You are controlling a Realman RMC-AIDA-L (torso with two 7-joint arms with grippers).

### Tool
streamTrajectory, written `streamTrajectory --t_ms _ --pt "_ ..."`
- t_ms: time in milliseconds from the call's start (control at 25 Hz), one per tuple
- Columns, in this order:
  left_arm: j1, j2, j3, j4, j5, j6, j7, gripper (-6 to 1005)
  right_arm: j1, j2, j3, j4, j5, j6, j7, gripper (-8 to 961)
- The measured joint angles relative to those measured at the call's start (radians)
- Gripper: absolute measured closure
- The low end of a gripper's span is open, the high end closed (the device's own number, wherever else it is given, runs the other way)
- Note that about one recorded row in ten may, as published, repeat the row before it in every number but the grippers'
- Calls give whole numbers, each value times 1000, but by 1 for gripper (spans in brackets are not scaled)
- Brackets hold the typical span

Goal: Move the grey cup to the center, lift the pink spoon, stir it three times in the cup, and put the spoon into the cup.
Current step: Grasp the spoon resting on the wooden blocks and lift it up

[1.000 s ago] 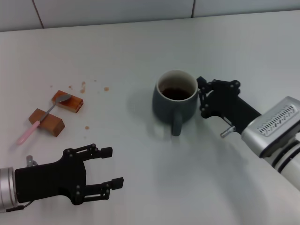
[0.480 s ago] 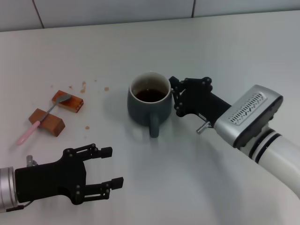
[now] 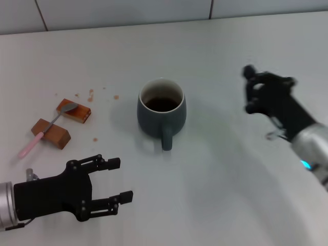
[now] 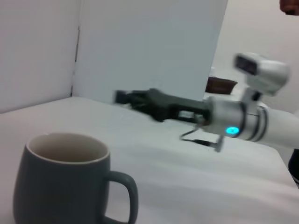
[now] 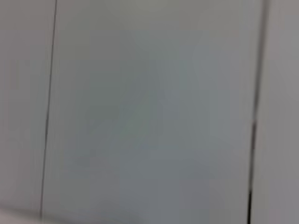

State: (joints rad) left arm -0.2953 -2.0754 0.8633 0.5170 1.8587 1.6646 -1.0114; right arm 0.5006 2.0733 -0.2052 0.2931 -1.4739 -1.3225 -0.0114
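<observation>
The grey cup [image 3: 161,114] stands upright near the middle of the table, with dark liquid inside and its handle turned toward me. It also shows in the left wrist view [image 4: 60,182]. The pink spoon [image 3: 32,145] lies at the left, resting across two brown blocks with its silver bowl on the far one. My left gripper [image 3: 122,179] is open and empty, low near the front left, short of the spoon and the cup. My right gripper [image 3: 248,89] is shut and empty, raised well to the right of the cup; it also shows in the left wrist view [image 4: 122,96].
Two brown blocks [image 3: 74,111] [image 3: 51,134] lie under the spoon. Small brown crumbs [image 3: 91,95] are scattered behind them. A tiled wall [image 3: 128,13] closes off the back of the white table [image 3: 215,195].
The right gripper pushed the cup leftward to the middle, then let it be and drew back up and to the right. The left arm barely moved.
</observation>
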Motion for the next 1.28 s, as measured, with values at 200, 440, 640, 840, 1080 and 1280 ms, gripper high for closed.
streamTrajectory --t_ms 200,440,640,840,1080,1280 --pt "4 2 0 0 -21 0 3 203 -111 1 -38 -246 -240 -254 434 944" --pt "7 3 -1 0 -35 -2 3 203 -176 4 -83 -508 -518 -479 649 942" --pt "27 3 -1 0 -100 11 11 203 -184 7 -94 -615 -619 -490 748 792" --pt "74 6 -3 -82 -410 87 -43 203 -178 8 -95 -622 -638 -463 758 616" --pt "137 16 -178 -191 -636 133 -328 203 -172 8 -95 -624 -640 -457 757 475" --pt "166 26 -254 -272 -635 65 -489 203 -170 8 -95 -635 -640 -457 754 338"
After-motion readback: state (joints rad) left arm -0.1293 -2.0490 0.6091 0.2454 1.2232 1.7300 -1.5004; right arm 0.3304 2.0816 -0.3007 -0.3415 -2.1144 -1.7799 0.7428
